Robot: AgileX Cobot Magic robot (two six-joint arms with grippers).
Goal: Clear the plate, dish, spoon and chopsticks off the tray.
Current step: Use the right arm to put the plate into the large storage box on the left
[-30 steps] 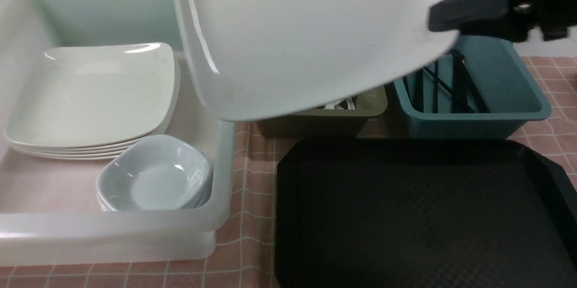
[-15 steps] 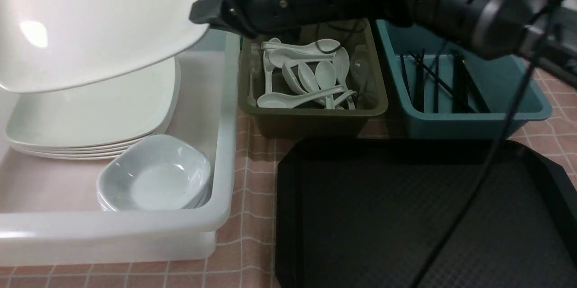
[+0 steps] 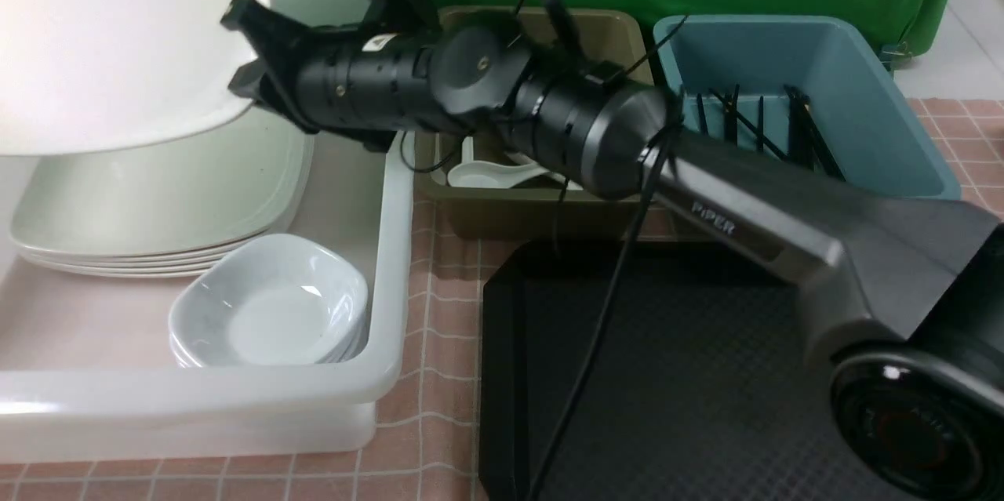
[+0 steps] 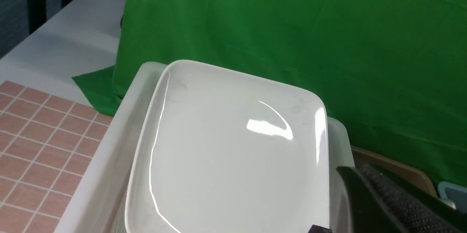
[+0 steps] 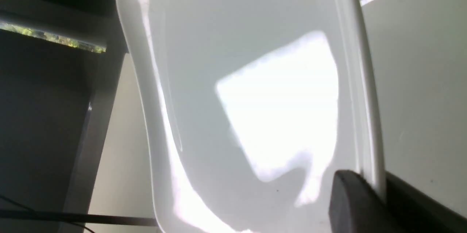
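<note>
- Over the white bin (image 3: 329, 383), your right hand (image 3: 237, 50) holds the large plate (image 3: 118, 38) pinched by its edge, in the air, above the plate stack (image 3: 157, 195).
- Step in hand, as judged: putting the plate away; release not yet done.
- Left hand (image 4: 352, 173): fingers together, nothing visible between them.
- Tray (image 3: 502, 375): no dish, spoon or chopsticks on the part you can see; your right arm (image 3: 745, 203) hides some of it.
- Small bowls (image 3: 271, 305) sit nested in the same bin, nearer you; white spoons (image 3: 490, 174) in the olive bin (image 3: 533, 207), black chopsticks (image 3: 800, 128) in the blue bin (image 3: 863, 93). Can't tell which came off the tray.
- Likely the last item, so near the end.
- Next: line the plate up with the stack, level it, lower gently, open only once it's supported.
- Watch the single-edge grip: it may tip or swing, and the rim could knock the bin wall or chip the stack.
</note>
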